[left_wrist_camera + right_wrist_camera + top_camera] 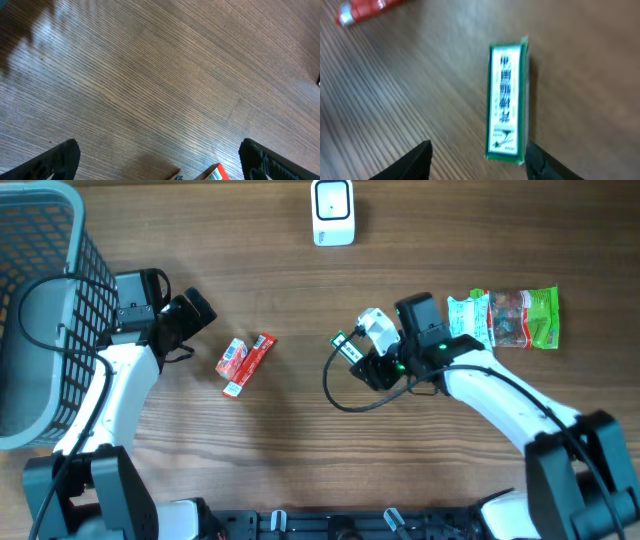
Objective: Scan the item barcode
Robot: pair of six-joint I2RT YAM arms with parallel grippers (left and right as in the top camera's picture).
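A small green-and-white box lies flat on the wooden table, printed face up. My right gripper stands open over its near end. The box sits close to the right finger, and a wide gap separates it from the left finger. From overhead the box shows at the tip of my right gripper. The white barcode scanner stands at the table's far edge. My left gripper is open and empty, with a red packet just ahead of it. That packet's corner shows between its fingers.
A grey wire basket fills the left edge. Green and red snack bags lie beyond my right arm. A black cable loops in the air beside the right gripper.
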